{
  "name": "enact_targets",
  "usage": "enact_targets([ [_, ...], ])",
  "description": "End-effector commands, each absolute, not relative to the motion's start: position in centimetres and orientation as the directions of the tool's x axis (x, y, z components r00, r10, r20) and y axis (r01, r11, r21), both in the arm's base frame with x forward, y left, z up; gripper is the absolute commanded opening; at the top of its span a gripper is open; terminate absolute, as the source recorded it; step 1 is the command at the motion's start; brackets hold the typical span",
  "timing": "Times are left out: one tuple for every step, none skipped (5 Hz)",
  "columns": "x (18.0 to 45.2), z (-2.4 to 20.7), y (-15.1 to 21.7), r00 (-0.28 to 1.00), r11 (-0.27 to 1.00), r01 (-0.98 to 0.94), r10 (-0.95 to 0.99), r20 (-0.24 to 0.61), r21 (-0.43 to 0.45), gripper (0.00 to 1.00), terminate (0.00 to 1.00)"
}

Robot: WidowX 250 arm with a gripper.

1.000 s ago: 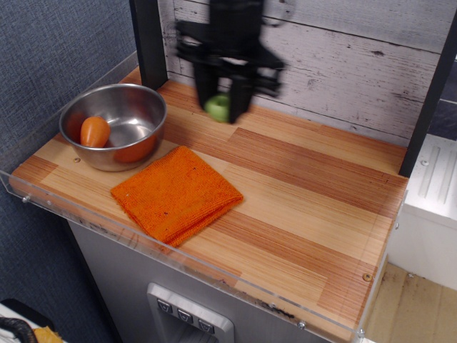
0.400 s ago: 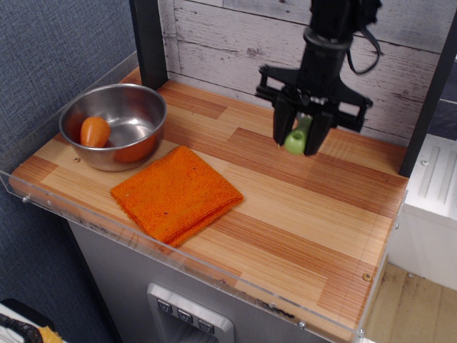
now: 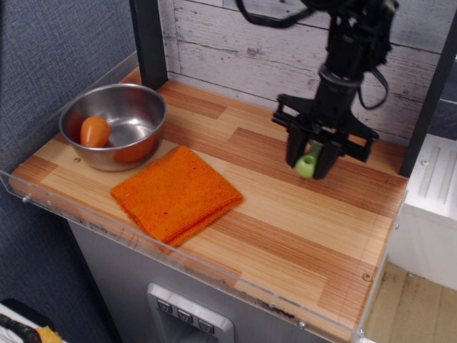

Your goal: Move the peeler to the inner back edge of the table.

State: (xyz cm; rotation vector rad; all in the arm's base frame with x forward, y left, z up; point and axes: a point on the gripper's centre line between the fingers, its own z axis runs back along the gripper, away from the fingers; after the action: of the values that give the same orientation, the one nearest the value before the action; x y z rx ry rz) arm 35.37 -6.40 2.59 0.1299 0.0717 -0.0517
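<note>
My gripper [image 3: 311, 166] hangs over the right rear part of the striped wooden table [image 3: 285, 214], a little in front of the whitewashed plank wall. Its black fingers are shut on the peeler [image 3: 308, 163], of which only the light-green handle shows between them; the grey head is hidden by the fingers. The peeler is held low over the planks; I cannot tell whether it touches them.
A steel bowl [image 3: 140, 114] with an orange object [image 3: 94, 131] inside stands at the left rear. A folded orange cloth [image 3: 176, 193] lies in front of it. Black posts stand at the rear left [image 3: 148, 43] and right [image 3: 428, 100]. Clear acrylic [image 3: 178, 257] rims the front edge.
The gripper, holding the peeler, moved from the rear middle to the right rear and dropped lower toward the planks. Bowl and cloth have not moved.
</note>
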Motion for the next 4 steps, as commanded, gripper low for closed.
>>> enact_targets([
  [36.0, 3.4, -7.6, 0.996, 0.988, 0.089, -0.084, -0.040, 0.124, 0.00, 0.00],
  [35.9, 4.1, -7.5, 0.996, 0.989, 0.086, -0.082, -0.036, 0.118, 1.00, 0.00],
  [35.8, 5.5, -7.2, 0.998, 0.992, 0.068, -0.068, -0.004, 0.102, 1.00, 0.00],
  [34.7, 10.1, -5.7, 0.998, 0.996, 0.030, -0.033, 0.048, 0.081, 1.00, 0.00],
])
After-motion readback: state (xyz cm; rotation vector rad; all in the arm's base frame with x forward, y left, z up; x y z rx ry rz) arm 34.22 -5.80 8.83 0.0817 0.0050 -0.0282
